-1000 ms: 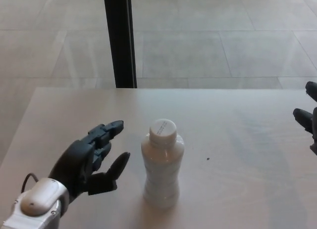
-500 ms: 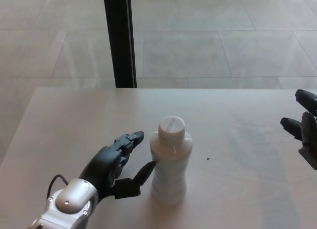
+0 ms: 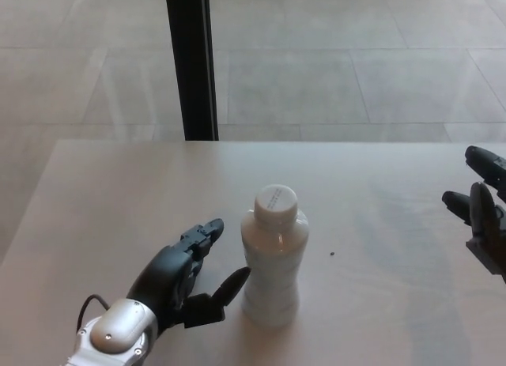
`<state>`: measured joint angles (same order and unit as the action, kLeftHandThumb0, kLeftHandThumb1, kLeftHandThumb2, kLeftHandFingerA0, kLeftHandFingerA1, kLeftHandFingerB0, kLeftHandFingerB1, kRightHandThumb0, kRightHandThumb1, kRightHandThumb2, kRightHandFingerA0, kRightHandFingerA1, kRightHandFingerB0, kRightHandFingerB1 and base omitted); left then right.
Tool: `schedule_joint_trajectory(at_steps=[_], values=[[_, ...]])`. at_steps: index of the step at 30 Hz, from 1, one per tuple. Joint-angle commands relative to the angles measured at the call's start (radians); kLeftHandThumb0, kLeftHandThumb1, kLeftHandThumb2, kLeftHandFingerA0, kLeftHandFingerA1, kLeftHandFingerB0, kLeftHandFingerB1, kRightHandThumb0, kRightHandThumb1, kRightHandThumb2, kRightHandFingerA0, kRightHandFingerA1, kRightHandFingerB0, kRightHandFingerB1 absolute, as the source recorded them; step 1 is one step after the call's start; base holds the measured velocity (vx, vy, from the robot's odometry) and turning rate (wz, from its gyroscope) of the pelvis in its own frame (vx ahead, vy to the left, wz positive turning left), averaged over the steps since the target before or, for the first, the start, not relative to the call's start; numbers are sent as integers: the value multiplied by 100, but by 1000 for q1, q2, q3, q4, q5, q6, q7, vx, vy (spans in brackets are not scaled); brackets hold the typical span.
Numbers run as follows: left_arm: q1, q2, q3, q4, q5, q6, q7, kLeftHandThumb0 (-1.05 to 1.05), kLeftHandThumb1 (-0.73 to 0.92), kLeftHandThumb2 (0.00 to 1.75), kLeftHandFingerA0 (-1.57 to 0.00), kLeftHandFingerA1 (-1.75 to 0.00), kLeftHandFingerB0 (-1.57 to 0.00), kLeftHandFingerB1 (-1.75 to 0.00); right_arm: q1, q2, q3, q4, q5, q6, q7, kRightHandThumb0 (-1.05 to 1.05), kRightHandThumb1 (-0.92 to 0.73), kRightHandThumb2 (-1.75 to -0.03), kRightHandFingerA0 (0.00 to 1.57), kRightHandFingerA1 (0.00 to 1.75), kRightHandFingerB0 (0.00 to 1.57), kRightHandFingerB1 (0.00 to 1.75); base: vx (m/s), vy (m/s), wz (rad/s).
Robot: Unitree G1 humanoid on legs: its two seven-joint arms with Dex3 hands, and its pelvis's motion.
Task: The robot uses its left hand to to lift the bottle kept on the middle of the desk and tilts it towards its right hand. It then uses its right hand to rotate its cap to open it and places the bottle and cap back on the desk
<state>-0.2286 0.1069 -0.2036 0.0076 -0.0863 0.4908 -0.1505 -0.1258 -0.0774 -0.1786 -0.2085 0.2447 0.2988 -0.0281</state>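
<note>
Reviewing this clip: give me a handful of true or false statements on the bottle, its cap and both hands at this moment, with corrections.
1. The bottle stands upright on the desk. True.
2. The cap has been removed and lies on the desk. False: it sits on the bottle's neck.
3. The left hand is open beside the bottle, on the bottle's left in the head view. True.
4. The right hand is gripping the cap. False: it is at the desk's right edge, far from the bottle, holding nothing.
5. The left hand has lifted the bottle clear of the desk. False: the bottle rests on the desk.
</note>
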Motion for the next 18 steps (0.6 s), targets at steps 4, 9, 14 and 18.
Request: schedule_joint_trajectory(at_steps=[4,9,14,18], values=[[3,-26,8,16,21,-55,-4,-93,65,60,0,0,0,0,12,19,2,-8,-30,-20,-22,-64,-74,-63,24,61,41,34,0,0,0],[-11,-60,1,50,39,-118,16,-98,63,60,0,0,0,0,14,23,6,-4,-37,-24,-18,-65,-74,-63,24,68,41,35,0,0,0],[-25,-96,-7,39,51,-123,32,-104,50,83,0,0,0,0,11,28,2,-9,-40,-21,-20,-65,-72,-63,24,69,42,36,0,0,0],[-32,-111,-38,40,67,-140,17,-105,57,101,0,-28,0,-9,-2,28,0,-4,-51,-21,-29,-65,-72,-62,27,72,43,36,0,0,0]])
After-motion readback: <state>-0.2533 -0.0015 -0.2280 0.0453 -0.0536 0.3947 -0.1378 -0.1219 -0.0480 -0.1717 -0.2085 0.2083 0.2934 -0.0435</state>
